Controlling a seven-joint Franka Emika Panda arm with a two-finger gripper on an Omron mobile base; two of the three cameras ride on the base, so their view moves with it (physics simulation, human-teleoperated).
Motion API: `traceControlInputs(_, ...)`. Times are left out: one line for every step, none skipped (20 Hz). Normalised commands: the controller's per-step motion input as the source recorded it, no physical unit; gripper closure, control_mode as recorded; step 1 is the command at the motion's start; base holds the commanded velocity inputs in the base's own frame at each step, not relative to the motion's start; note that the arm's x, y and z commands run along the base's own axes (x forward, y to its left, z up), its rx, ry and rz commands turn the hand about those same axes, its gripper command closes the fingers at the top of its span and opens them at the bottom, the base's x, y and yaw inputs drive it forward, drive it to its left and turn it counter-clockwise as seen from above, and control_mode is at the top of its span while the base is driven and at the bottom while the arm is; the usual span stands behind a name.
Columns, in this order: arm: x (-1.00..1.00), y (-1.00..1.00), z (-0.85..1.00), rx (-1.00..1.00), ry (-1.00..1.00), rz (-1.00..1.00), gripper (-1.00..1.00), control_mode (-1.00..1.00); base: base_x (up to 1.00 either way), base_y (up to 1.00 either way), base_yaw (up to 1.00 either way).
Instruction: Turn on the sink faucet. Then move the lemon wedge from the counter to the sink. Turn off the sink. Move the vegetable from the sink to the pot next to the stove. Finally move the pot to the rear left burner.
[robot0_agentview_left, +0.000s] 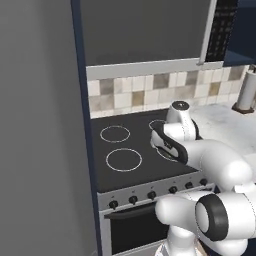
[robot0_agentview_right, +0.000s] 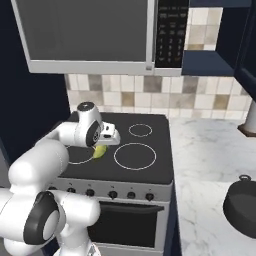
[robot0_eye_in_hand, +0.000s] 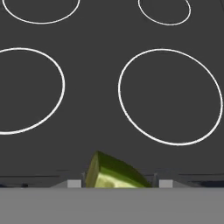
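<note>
Hand view: lemon wedge in my gripper, over the stove

My gripper (robot0_agentview_right: 102, 146) is closed partway on the lemon wedge (robot0_eye_in_hand: 114, 173), hanging above the stove (robot0_agentview_right: 150, 165) near its front burner rings. Pot (robot0_agentview_right: 245, 206) sits on the counter (robot0_agentview_right: 205, 160), well apart to the right.

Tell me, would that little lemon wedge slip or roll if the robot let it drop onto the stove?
The lemon wedge looks small and probably light, sitting between the gripper's tips above the stove. Its flat cut faces and sharp edge suggest it would settle rather than roll far. The glossy skin hints it may be slippery, so the grip could shift.
</note>
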Motion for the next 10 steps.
traceControlInputs(0.0,0.0,0.0,0.0,0.0,0.0,1.0,1.0,0.44,-0.2,0.21)
traceControlInputs(0.0,0.0,0.0,0.0,0.0,0.0,1.0,1.0,0.46,-0.24,0.21)
traceControlInputs(0.0,0.0,0.0,0.0,0.0,0.0,1.0,1.0,0.46,-0.26,0.21)
traceControlInputs(0.0,0.0,0.0,0.0,0.0,0.0,1.0,1.0,0.38,-0.29,0.21)
traceControlInputs(0.0,0.0,0.0,0.0,0.0,0.0,1.0,1.0,0.33,-0.39,0.21)
traceControlInputs(0.0,0.0,0.0,0.0,0.0,0.0,1.0,1.0,0.24,-0.44,0.21)
traceControlInputs(0.0,0.0,0.0,0.0,0.0,0.0,1.0,1.0,0.14,-0.51,0.19)
traceControlInputs(0.0,0.0,0.0,0.0,0.0,0.0,1.0,1.0,0.04,-0.57,0.17)
traceControlInputs(0.0,0.0,0.0,0.0,0.0,0.0,1.0,1.0,0.0,-0.62,0.14)
traceControlInputs(0.0,0.0,0.0,0.0,0.0,0.0,1.0,1.0,0.0,-0.66,0.13)
